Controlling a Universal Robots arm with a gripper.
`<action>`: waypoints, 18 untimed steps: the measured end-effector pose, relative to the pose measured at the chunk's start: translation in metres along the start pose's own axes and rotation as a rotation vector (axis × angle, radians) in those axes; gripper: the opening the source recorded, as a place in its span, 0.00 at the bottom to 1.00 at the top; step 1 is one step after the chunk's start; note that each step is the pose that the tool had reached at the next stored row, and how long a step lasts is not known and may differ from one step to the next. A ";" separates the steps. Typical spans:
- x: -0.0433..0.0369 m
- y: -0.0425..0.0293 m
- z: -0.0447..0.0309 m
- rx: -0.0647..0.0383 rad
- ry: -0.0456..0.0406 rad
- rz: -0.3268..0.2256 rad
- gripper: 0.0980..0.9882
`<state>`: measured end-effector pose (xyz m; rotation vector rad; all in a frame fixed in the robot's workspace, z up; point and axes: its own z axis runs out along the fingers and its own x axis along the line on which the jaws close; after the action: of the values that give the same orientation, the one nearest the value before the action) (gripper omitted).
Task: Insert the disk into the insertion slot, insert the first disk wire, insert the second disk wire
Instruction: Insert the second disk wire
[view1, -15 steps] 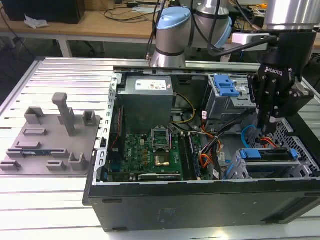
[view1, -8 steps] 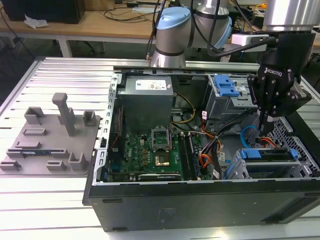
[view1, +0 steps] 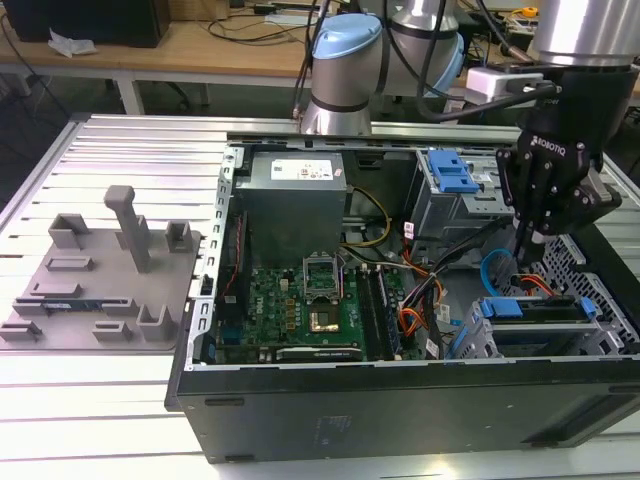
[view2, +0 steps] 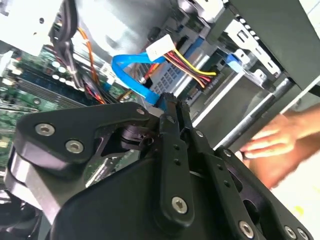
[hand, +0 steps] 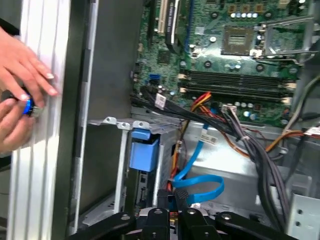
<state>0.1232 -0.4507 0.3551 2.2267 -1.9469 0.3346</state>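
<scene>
Disk (view1: 535, 308): stands on edge in the insertion slot (view1: 590, 335), blue carrier edge facing up and into the case; long axis runs along the case's front wall, towards the exterior view's right.
Slot: grey perforated sheet-metal cage, low and wide, at the case's front corner on the exterior view's right.
Gripper (view1: 532, 238): black, hangs above the disk's rear edge; jaws drawn narrow, tips close together by a flat blue cable (view2: 131, 75). Whether they pinch its end, cannot tell.
Cables: blue cable loops; a red-yellow-black bundle with white connector (view2: 161, 48) meets the disk's rear.
Surroundings: green motherboard (view1: 310, 300), taller grey cage with blue latch (view1: 452, 172), grey fixture plate (view1: 95, 280) on the ribbed metal tabletop (view1: 120, 160).
Person: hands (hand: 22, 95) rest on the tabletop outside the case wall, holding a small blue piece (hand: 27, 106).
</scene>
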 end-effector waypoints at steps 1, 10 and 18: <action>0.0018 0.0001 -0.0011 0.003 -0.0269 0.002 0.07; 0.0054 0.0006 -0.0023 -0.010 -0.0886 0.084 0.07; 0.0058 -0.0040 -0.0013 -0.031 -0.0882 0.130 0.07</action>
<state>0.1277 -0.4554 0.3580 2.1356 -2.1324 0.2247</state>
